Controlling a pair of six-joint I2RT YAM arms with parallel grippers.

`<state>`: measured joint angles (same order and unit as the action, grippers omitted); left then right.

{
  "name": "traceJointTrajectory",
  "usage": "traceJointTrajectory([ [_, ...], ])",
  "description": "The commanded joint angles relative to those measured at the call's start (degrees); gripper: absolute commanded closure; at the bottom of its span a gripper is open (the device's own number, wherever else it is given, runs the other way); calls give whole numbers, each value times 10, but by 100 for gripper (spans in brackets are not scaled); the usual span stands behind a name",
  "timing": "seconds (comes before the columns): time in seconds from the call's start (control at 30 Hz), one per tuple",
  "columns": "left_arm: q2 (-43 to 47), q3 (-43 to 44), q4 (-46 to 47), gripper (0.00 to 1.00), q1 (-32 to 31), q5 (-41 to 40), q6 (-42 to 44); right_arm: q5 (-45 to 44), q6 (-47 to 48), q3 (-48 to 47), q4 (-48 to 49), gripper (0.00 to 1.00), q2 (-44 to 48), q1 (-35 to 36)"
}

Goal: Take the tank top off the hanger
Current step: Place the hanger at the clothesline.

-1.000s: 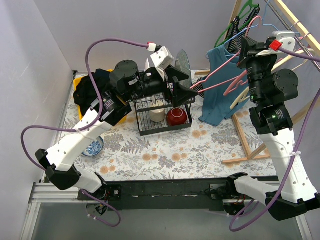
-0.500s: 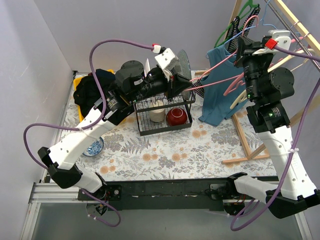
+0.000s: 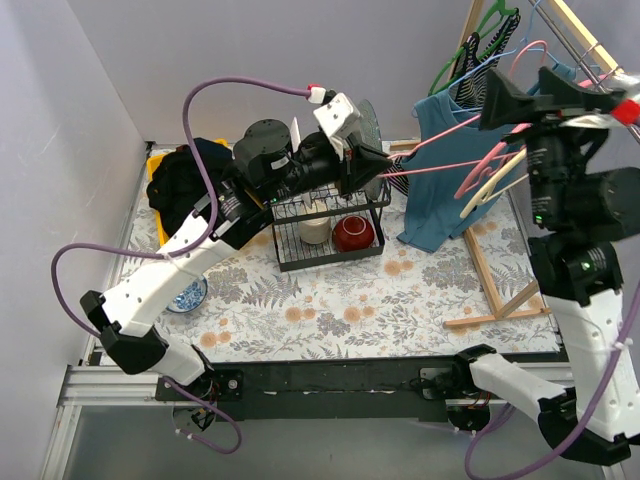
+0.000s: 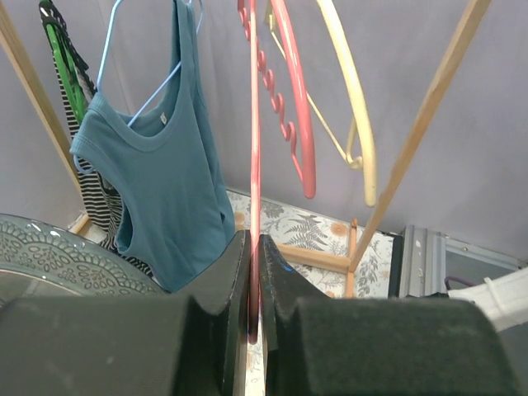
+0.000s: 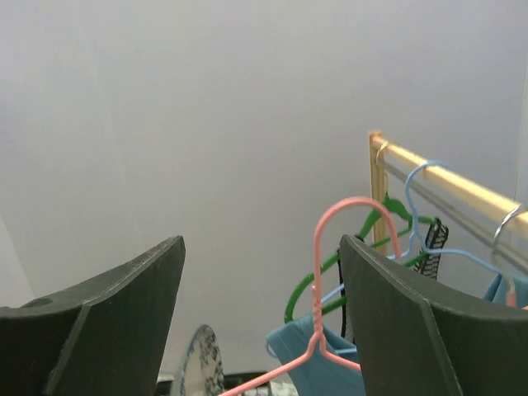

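Tank top (image 3: 440, 180), teal, hangs on a light-blue wire hanger (image 5: 428, 163) hooked over the wooden rail (image 3: 582, 42) at the table's (image 3: 330, 310) far right, its hem drooping just above the tabletop. The left gripper (image 4: 252, 244) reaches from above the black dish rack (image 3: 285, 255) and is pinched narrowly onto the straight bar of an empty pink hanger (image 4: 254, 124), which runs beside the tank top without carrying it. The right gripper (image 5: 262, 247) is raised near the rail, its jaws spread wide and holding nothing; the pink hook shows beyond them. A cream hanger (image 4: 355, 99) hangs beside the pink one.
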<state>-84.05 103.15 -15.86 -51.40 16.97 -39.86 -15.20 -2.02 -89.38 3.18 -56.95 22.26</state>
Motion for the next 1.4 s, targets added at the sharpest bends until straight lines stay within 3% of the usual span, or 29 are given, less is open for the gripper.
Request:
traceJointTrajectory([
  [0.0,-16,35,27,100,-3,-33,7,15,-46,-63,6,16,39,3],
  [0.13,-35,40,39,100,-2,-70,21,49,-76,-109,-5,3,61,3],
  [0.3,-59,51,67,100,-2,-79,36,54,-91,-116,2,1,86,3],
  [0.93,-96,50,202,100,-3,-41,36,61,-100,-91,13,1,106,3],
  [1.37,-176,110,231,100,-4,-10,7,72,-102,-86,18,2,129,3],
])
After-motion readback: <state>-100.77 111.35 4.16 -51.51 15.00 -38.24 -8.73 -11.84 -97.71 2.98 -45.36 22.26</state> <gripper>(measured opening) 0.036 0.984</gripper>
